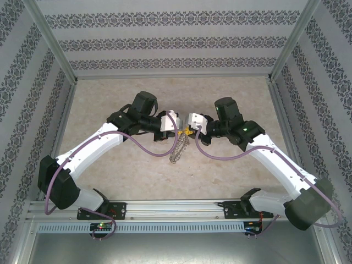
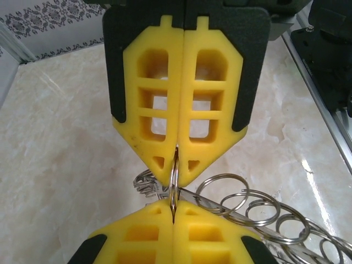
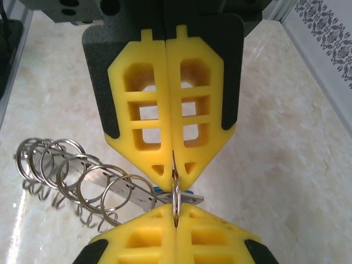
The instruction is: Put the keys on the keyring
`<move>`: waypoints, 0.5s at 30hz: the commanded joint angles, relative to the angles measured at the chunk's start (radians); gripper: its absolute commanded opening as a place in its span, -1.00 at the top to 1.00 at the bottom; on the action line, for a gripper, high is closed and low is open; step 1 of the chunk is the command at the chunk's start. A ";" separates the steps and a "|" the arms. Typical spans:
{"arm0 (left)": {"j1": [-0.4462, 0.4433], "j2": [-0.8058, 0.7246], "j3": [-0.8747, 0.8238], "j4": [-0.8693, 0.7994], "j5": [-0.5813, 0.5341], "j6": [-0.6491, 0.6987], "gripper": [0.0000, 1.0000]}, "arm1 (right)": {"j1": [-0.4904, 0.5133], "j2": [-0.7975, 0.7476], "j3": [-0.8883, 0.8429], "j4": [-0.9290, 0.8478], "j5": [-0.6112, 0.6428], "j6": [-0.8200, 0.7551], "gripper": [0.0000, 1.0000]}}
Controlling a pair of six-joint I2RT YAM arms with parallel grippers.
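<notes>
My left gripper [image 2: 173,212] and right gripper [image 3: 176,214] are clamped tip to tip on one loop [image 2: 174,179] of the keyring [image 3: 82,181], which trails beside the tips; any off-axis pull may slip or bend that thin loop.

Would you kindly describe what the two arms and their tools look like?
Each arm has white links between bulky black joint housings, with a purple cable looping alongside: the left arm, the right arm. The wrists end in small white blocks. The left tool and right tool have bright yellow fingers, tapered to a point, with rectangular cut-out windows and black backing.
</notes>
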State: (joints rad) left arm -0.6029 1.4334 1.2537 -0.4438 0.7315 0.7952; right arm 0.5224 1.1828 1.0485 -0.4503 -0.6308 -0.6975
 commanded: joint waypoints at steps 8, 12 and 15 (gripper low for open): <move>-0.013 -0.034 -0.044 0.067 0.014 -0.005 0.89 | -0.014 -0.078 -0.049 0.174 -0.110 0.103 1.00; -0.011 -0.041 -0.055 0.069 0.010 0.024 0.85 | -0.033 -0.083 -0.051 0.162 -0.141 0.122 1.00; -0.010 -0.041 -0.059 0.073 0.014 0.040 0.78 | -0.042 -0.083 -0.050 0.174 -0.165 0.136 1.00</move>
State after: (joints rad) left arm -0.6033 1.4048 1.2186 -0.3763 0.7456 0.8017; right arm 0.4923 1.1385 0.9924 -0.3561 -0.6975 -0.5995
